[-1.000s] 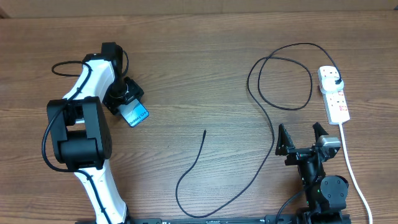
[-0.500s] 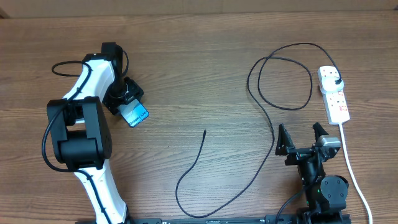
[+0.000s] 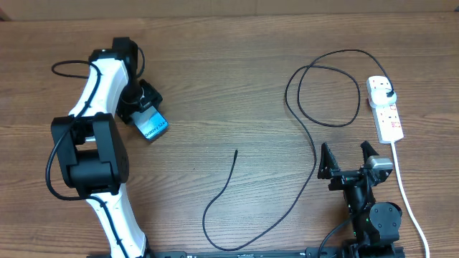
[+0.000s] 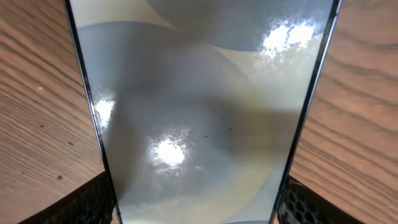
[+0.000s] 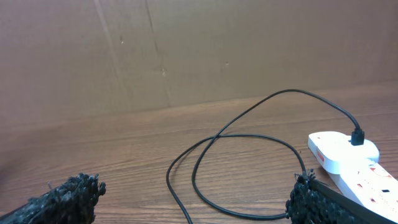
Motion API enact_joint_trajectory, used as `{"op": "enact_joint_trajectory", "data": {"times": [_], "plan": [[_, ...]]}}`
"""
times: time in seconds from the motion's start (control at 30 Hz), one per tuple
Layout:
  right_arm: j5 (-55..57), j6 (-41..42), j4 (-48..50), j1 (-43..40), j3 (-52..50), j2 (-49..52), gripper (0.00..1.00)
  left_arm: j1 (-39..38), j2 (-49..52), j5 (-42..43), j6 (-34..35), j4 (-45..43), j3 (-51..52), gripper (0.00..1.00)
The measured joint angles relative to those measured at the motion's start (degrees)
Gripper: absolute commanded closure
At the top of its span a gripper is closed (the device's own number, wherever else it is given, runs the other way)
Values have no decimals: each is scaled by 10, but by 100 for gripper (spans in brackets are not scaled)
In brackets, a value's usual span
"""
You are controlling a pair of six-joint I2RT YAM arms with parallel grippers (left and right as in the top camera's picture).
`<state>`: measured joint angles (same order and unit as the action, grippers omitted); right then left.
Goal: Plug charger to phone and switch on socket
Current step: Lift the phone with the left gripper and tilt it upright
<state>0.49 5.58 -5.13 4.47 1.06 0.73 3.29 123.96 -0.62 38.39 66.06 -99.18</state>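
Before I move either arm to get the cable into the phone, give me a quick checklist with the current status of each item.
1. phone held in the left gripper: ok, it sits between both fingers in the left wrist view.
2. right gripper free to pick up: ok, open and holding nothing.
3. charger plugged into the socket: ok, the white charger sits in the end outlet.
4. connector tip in the phone: not ok, it lies on the table, apart from the phone.
5. Socket switch on: cannot tell, the red marks are too small to read.
6. Phone port facing the tip: cannot tell.
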Motion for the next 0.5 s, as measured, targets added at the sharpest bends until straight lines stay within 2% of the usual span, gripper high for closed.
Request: {"op": "enact_joint_trajectory", "data": {"times": [0.27,0.5], "plan": [[0,0,0,0,0,0,0,-19,0,33,0,24,-36,96],[0,0,0,0,0,0,0,-46,0,132,0,28,-73,96]]}}
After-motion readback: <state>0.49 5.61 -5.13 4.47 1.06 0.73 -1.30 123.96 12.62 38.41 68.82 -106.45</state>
